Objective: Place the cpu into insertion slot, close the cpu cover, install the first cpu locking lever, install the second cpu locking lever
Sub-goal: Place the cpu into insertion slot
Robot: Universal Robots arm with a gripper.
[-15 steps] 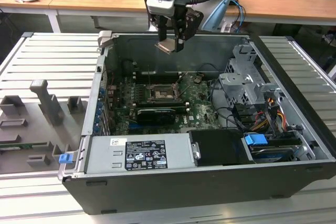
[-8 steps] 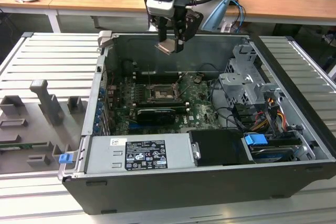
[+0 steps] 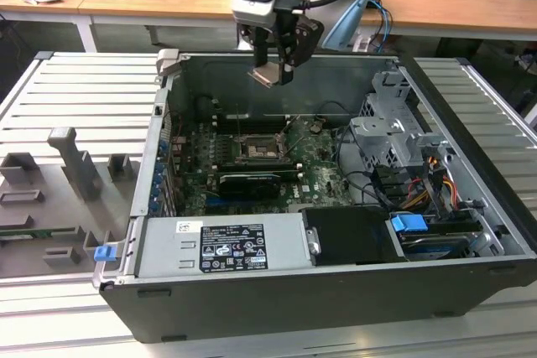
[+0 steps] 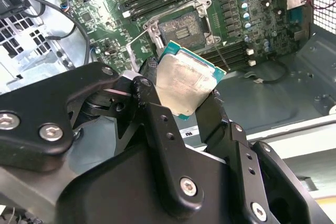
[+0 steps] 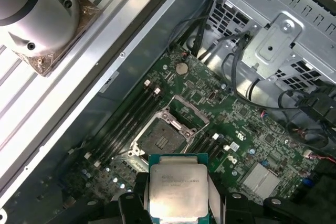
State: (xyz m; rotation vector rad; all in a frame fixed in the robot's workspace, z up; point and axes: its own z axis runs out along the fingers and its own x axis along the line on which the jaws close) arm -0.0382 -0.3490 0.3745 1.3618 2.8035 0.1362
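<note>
Placement, the first step, is in hand: black two-fingered tool (image 3: 275, 71) clamps the thin, silvery-grey square cpu (image 5: 178, 190) by its edges, well above the square black insertion slot (image 5: 161, 141). Seating it likely calls for squaring the plate over that slot, then descending level.

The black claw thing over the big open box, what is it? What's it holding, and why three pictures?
It is a robot arm's black gripper, a hand with two fingers. It pinches a small, thin, silvery-grey square plate, the cpu, a computer's brain chip. The big dark grey metal box is an open computer case on a ribbed grey table. Inside lies a green circuit board with a square black socket, the insertion slot, empty. The chip hangs above the case. One picture comes from a camera off the arm that sees everything. The other two come from cameras riding on the arm, looking past the chip.
</note>
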